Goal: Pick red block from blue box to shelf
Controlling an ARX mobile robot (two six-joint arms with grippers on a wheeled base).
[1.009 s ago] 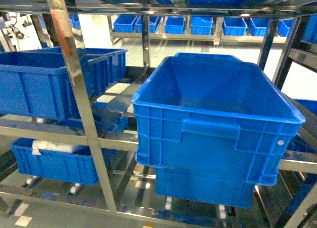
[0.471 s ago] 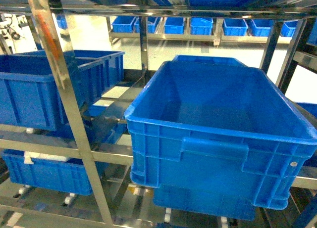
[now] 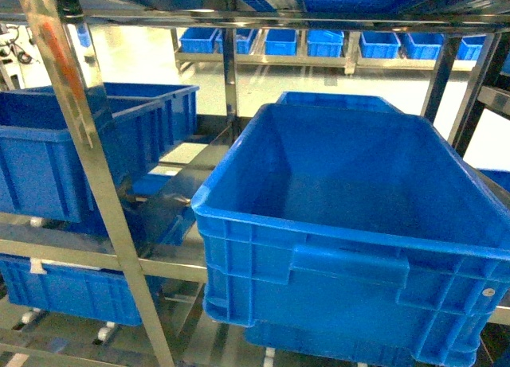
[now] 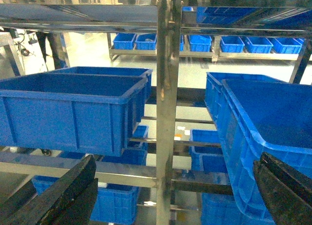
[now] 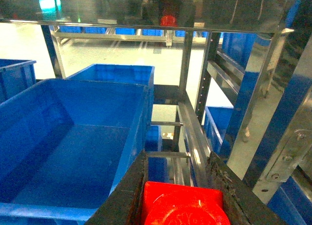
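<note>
In the right wrist view the red block (image 5: pixel 181 205) sits between the two dark fingers of my right gripper (image 5: pixel 178 159), which is shut on it. Ahead of it run the steel rails and uprights of the shelf (image 5: pixel 192 132). My left gripper (image 4: pixel 175 161) is open, its fingers spread wide with nothing between them, and it faces a shelf upright (image 4: pixel 168 112). The head view shows the shelf (image 3: pixel 80 168) close up, with neither gripper in sight. Blue boxes are in view.
A large blue ribbed crate (image 3: pixel 351 224) fills the middle tier at the right, with more crates at the left (image 3: pixel 48 152) and below. A row of small blue crates (image 3: pixel 319 40) stands on a far rack. The large crate (image 5: pixel 73 142) lies left of my right gripper.
The head view has drawn closer to the shelf: the large crate looms bigger and lower, and the near upright has slid to the left.
</note>
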